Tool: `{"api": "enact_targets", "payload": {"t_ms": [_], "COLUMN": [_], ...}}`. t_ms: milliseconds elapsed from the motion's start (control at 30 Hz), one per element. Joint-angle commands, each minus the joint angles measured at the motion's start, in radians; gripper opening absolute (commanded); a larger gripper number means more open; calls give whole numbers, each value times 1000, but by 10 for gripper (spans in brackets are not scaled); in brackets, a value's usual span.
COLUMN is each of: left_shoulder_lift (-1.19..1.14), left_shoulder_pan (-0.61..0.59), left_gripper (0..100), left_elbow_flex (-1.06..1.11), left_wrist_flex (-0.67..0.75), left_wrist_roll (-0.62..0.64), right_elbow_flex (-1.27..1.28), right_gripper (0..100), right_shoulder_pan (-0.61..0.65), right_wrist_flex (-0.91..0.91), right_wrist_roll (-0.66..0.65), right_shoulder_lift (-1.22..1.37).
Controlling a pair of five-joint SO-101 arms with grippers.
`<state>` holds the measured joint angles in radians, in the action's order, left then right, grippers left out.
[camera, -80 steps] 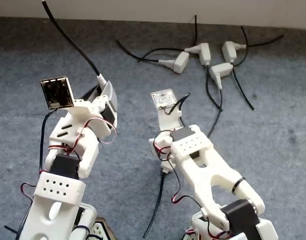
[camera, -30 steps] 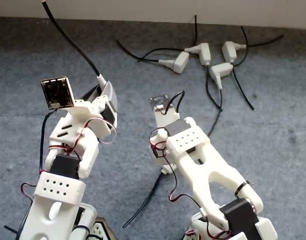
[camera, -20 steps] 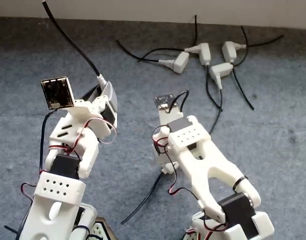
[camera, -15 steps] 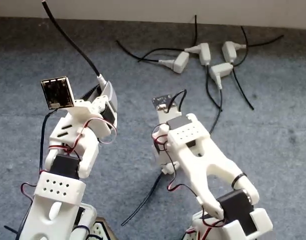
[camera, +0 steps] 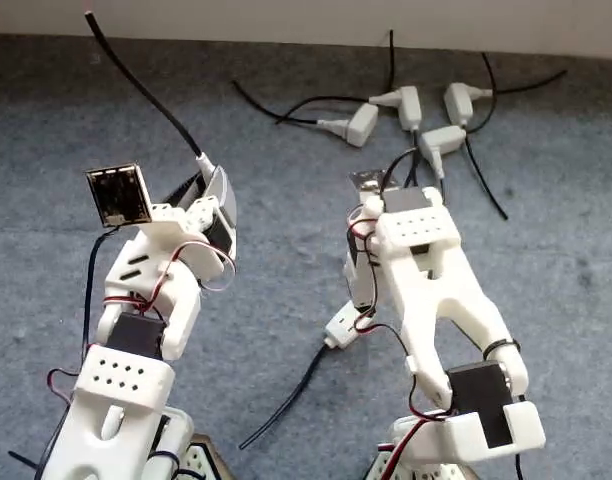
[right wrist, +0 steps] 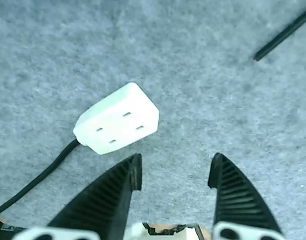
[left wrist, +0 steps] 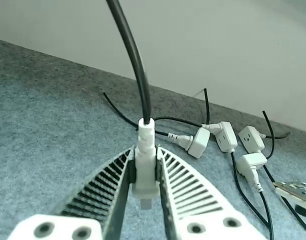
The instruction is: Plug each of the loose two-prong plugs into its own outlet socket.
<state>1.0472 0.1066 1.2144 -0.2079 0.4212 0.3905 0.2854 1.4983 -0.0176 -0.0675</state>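
R gripper part open, empty, low over carpet. Socket lies flat just beside one finger, not betw. the two; long axis skewed to jaws. R arm nearer it. L gripper clamps plug, cord up. Well beyond: other plugs.

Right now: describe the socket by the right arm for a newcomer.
On the grey carpet, look between the left arm and the right arm, nearer the right. A white socket block lies there, black cord trailing toward the arms' bases. Unlike the white pieces clustered at the far edge, it lies alone.
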Motion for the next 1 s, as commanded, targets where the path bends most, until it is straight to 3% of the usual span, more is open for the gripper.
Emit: {"api": "enact_targets", "payload": {"t_ms": [0,400,600,967], "left_shoulder_lift": [-2,-1,-1,-1], "left_shoulder_pan": [16,31,31,31], "left_gripper": [5,5,5,5], "left_elbow_flex": [8,10,10,10], "left_wrist_flex": [78,80,80,80], "left_wrist_roll": [-3,-3,-3,-3], "right_elbow_flex": [16,331,355,300], "right_gripper": [223,223,223,223], "right_shoulder_pan": [-39,-41,-41,28], "right_wrist_flex": [19,-371,-544,-674], "right_wrist_roll": [-64,-75,-74,-77], "right_shoulder_lift": [1,4,5,5]}}
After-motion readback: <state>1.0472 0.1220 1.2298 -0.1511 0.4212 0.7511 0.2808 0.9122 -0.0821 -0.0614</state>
